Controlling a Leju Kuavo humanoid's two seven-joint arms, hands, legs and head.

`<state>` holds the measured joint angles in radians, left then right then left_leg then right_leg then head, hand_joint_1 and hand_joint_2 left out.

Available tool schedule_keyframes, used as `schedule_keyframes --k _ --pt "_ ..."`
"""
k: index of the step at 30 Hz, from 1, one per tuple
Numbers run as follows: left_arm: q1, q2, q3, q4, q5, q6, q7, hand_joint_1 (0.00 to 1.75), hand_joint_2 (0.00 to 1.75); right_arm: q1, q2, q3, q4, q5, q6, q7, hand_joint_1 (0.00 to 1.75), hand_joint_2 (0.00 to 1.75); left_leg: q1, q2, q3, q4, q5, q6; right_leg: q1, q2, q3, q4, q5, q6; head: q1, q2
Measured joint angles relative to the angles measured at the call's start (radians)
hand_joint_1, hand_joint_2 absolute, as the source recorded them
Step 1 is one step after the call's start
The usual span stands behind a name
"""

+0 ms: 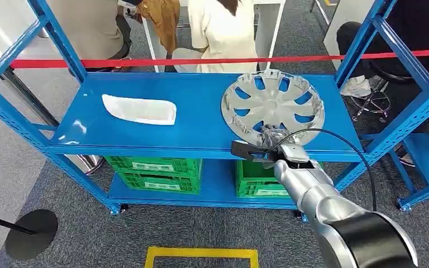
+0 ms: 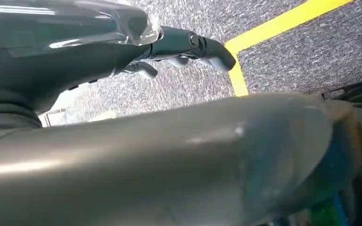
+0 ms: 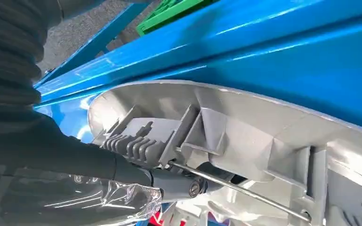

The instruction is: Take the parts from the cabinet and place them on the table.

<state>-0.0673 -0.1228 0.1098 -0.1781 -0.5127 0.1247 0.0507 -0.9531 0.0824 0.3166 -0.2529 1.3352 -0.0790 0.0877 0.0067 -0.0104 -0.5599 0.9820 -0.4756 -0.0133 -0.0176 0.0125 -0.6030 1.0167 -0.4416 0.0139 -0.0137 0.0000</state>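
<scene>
A silver hubcap [image 1: 272, 103] lies on the right of the blue cabinet's top shelf [image 1: 201, 131]. A flat white part [image 1: 139, 109] lies on the left of the same shelf. My right hand [image 1: 272, 144] reaches the hubcap's near rim. In the right wrist view its dark fingers [image 3: 179, 181] sit under the hubcap's grey ribbed underside [image 3: 245, 127], gripping the rim, which is raised off the blue shelf. My left hand [image 2: 179, 44] hangs over the grey carpet with its fingers apart and nothing in them.
Green crates [image 1: 156, 170] stand on the lower shelf. Blue uprights frame the cabinet on both sides. A red barrier tape [image 1: 145, 62] runs behind it, with people beyond. A yellow floor marking [image 1: 201, 254] and a black stand base [image 1: 31, 233] lie in front.
</scene>
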Motion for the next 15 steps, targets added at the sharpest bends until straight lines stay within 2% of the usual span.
schedule_keyframes --k 2,3,5,6,7,8,15 --pt "0.001 -0.002 0.006 0.0 0.003 0.0 0.004 0.0 0.0 0.0 0.0 0.0 0.0 0.001 0.0 0.001 0.0 1.75 0.0 0.0 0.0 0.0 0.0 0.0 0.0 0.0 0.0 0.0 0.0 0.0 0.0 0.0" --pt "0.001 -0.002 0.008 0.0 0.005 0.0 0.005 0.0 0.0 0.0 0.0 0.0 0.0 0.002 0.0 0.002 0.66 1.75 0.0 0.0 0.0 0.0 0.0 0.0 0.0 0.0 0.0 0.0 0.0 0.0 0.0 0.0" --pt "0.002 -0.004 0.013 0.0 0.01 0.001 0.005 0.0 0.0 0.001 0.0 -0.001 0.0 0.003 -0.001 0.003 0.66 1.75 0.0 0.0 0.0 0.0 0.0 0.0 0.0 0.0 0.0 0.0 0.0 0.0 0.0 0.0" --pt "0.002 -0.004 0.014 0.0 0.01 0.002 0.005 0.0 0.0 0.001 0.0 -0.002 0.0 0.003 -0.002 0.003 1.68 1.75 0.0 0.0 0.0 0.0 0.0 0.0 0.0 0.0 0.0 0.0 0.0 0.0 0.0 0.0" --pt "0.003 -0.005 0.015 0.0 0.01 0.002 0.005 0.0 0.0 0.001 0.0 -0.002 0.0 0.003 -0.002 0.003 1.64 1.75 0.0 0.0 0.0 0.0 0.0 0.0 0.0 0.0 0.0 0.0 0.0 0.0 0.0 0.0" --pt "0.003 -0.005 0.015 0.0 0.011 0.002 0.005 0.0 0.0 0.002 0.0 -0.002 0.0 0.003 -0.004 0.003 1.75 1.75 0.0 0.0 0.0 0.0 0.0 0.0 0.0 0.0 0.0 0.0 0.0 0.0 0.0 0.0" --pt "0.004 -0.006 0.021 0.0 0.011 0.007 0.005 0.0 0.0 0.002 0.002 -0.002 0.0 0.013 -0.016 0.003 1.75 1.75 0.0 0.003 0.005 0.0 -0.002 0.0 0.0 0.001 0.004 0.0 0.0 0.0 0.0 0.0"
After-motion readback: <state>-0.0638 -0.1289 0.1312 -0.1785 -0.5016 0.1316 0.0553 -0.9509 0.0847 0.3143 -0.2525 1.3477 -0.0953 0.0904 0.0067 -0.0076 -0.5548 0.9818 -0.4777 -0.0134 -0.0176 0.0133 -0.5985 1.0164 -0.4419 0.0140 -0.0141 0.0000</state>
